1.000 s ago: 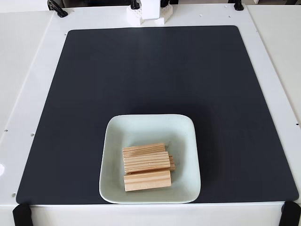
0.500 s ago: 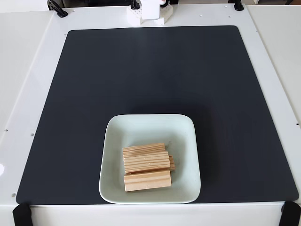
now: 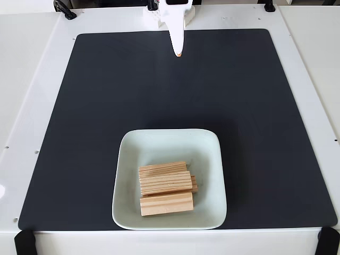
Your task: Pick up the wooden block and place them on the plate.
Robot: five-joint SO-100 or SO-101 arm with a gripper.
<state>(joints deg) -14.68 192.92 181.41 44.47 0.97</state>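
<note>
- One white counter (image 3: 40, 79) spans the fixed view, with black clamps at its near corners and dark fittings along its far edge.
- A black mat (image 3: 175, 95) covers most of the counter, leaving a white border on all sides.
- The plate (image 3: 169, 139) sits on the near part of the mat, about midway between left and right, its near rim close to the mat's near edge.
- The blocks (image 3: 166, 188) lie across the middle and near part of the plate, long sides running left to right. Three tops show clearly: a far one, a middle one touching it, and a near one against the middle one's near side. The end of another peeks out at the right under the middle one, so the pile is partly stacked. The count is at least four.
- About the far third of the plate is bare.
- The end effector (image 3: 178, 53) reaches in from the arm's white base at the far edge, a white tapered form with an orange-tinted tip pointing toward the near side, over the far part of the mat and well apart from the plate. Whether it is open or closed cannot be told; it carries nothing visible.
</note>
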